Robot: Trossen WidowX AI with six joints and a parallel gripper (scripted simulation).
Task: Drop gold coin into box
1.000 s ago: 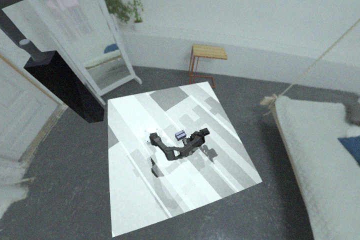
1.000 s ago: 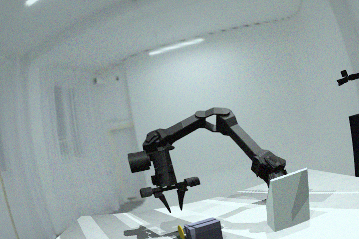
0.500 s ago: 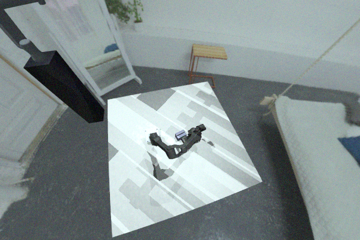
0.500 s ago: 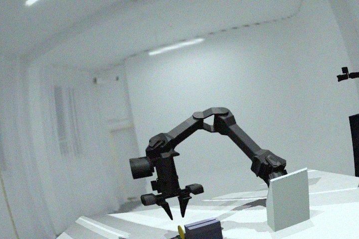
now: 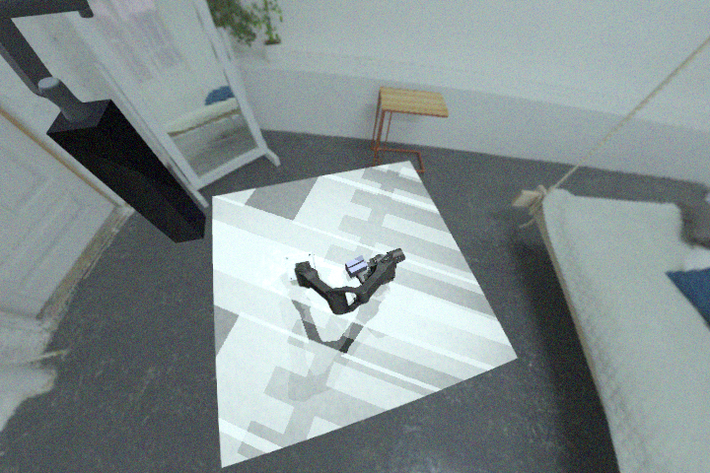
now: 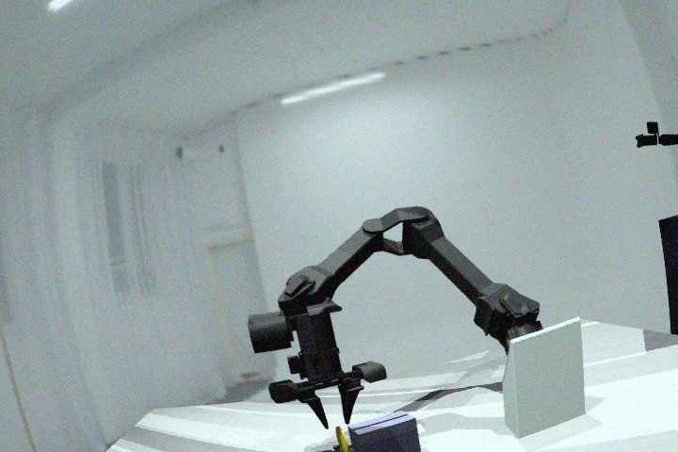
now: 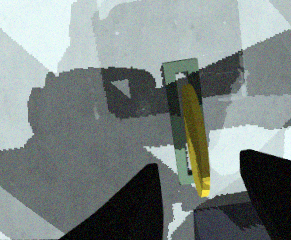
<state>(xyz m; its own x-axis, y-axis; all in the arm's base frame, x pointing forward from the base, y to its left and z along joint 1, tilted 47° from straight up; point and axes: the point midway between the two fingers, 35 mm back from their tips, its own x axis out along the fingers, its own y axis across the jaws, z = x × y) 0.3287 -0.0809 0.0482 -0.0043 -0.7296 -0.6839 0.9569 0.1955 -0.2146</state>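
Note:
The gold coin [image 7: 195, 136] [image 6: 342, 439] stands on its edge in the dark-green holder [image 7: 179, 70]. In the exterior view only its top shows at the bottom edge, just left of the grey box [image 6: 385, 430] [image 5: 356, 266]. My gripper [image 6: 333, 421] [image 7: 199, 168] points straight down and hangs a little above the coin. Its fingers are partly open with nothing between them. In the wrist view the coin lies lengthwise in the gap between the two dark fingers. The box's slot shows as a thin dark line along its lid. The coin is hidden in the top view.
A white upright panel [image 6: 545, 373] stands on the patterned table top [image 5: 289, 390] in front of the arm's base. A black cabinet [image 5: 132, 183] stands off the table's far left corner and a bed [image 5: 618, 311] lies to the right.

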